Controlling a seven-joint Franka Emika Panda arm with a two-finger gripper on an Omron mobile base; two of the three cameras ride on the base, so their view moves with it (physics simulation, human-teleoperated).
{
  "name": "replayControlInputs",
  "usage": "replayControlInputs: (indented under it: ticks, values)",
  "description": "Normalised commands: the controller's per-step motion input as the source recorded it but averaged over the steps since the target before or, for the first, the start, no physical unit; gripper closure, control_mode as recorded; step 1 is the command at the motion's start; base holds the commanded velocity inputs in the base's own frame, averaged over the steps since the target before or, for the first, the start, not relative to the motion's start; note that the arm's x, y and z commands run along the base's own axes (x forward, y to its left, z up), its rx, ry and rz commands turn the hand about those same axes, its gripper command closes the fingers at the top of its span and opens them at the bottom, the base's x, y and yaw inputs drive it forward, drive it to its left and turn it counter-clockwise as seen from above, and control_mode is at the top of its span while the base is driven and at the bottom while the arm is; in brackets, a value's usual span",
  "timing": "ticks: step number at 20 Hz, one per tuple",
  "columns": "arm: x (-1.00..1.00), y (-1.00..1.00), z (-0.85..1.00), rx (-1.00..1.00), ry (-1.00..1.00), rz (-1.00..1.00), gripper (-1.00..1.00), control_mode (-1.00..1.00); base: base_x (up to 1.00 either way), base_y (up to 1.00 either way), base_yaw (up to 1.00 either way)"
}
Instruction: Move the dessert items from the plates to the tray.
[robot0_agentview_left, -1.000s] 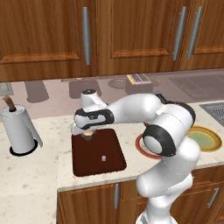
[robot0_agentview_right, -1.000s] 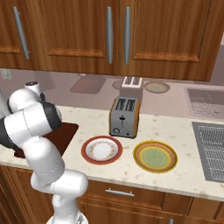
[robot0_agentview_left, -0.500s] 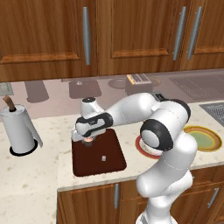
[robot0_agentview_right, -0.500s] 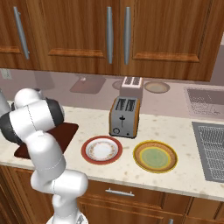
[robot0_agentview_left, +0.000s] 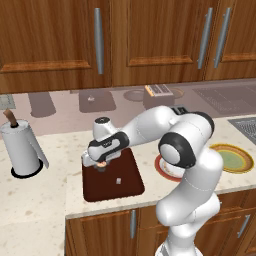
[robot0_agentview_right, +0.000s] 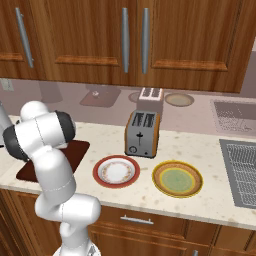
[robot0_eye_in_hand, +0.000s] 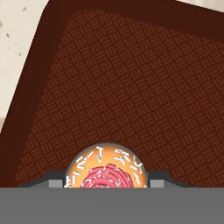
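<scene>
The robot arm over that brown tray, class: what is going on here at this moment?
The gripper holds the cupcake low over the tray, near its far left corner. The small pale morsel already lies on the tray. Both plates, the red-rimmed white one and the yellow-green one, look bare beside the toaster. Releasing the cupcake seems to be what remains.

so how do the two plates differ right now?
The white plate has a red-brown rim; the yellow-green plate has an orange rim. The white plate sits in front of the toaster, nearer the tray; the yellow-green plate lies nearer the sink. Both are round, flat and bare.
</scene>
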Motion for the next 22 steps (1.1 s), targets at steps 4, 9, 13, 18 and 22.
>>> replayControlInputs:
  ticks: [4, 9, 13, 18, 22]
  values:
    - [0.0, 0.0, -0.07, 0.0, 0.0, 0.0, -1.0, -1.0, 0.0, 0.0, 0.0]
    - [0.0, 0.0, 0.0, 0.0, 0.0, 0.0, -1.0, -1.0, 0.0, 0.0, 0.0]
    - [0.0, 0.0, 0.0, 0.0, 0.0, 0.0, -1.0, -1.0, 0.0, 0.0, 0.0]
    - [0.0, 0.0, 0.0, 0.0, 0.0, 0.0, -1.0, -1.0, 0.0, 0.0, 0.0]
    - [0.0, 0.0, 0.0, 0.0, 0.0, 0.0, -1.0, -1.0, 0.0, 0.0, 0.0]
